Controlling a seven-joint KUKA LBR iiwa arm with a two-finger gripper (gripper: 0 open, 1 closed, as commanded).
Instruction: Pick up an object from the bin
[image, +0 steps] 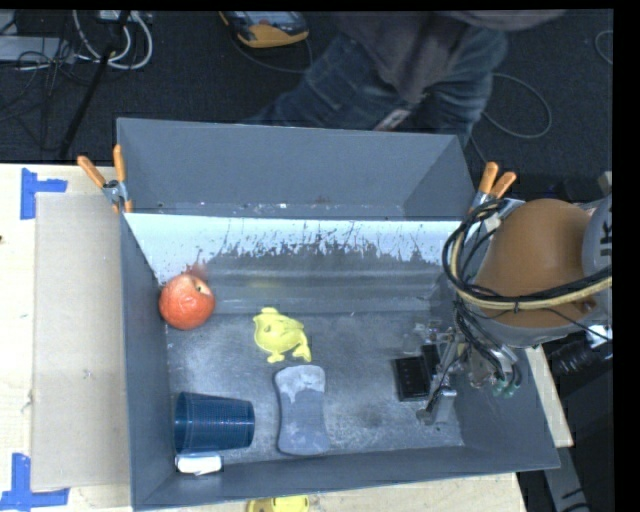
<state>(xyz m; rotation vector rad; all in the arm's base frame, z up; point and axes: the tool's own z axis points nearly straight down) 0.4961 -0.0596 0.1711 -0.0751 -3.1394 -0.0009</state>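
My gripper (437, 392) hangs low over the right part of the bin floor, close to the right wall. A small black flat block (409, 378) lies just left of its fingers, touching or nearly touching them. A grey oblong sponge-like piece (301, 406) lies on the floor further left. A yellow toy figure (280, 335) sits above that grey piece, near the middle of the bin.
A red-orange apple (186, 301) rests against the left wall. A dark blue cup (213, 423) lies on its side in the front left corner, with a small white piece (199, 463) just below it. Bare floor separates the grey piece from the black block.
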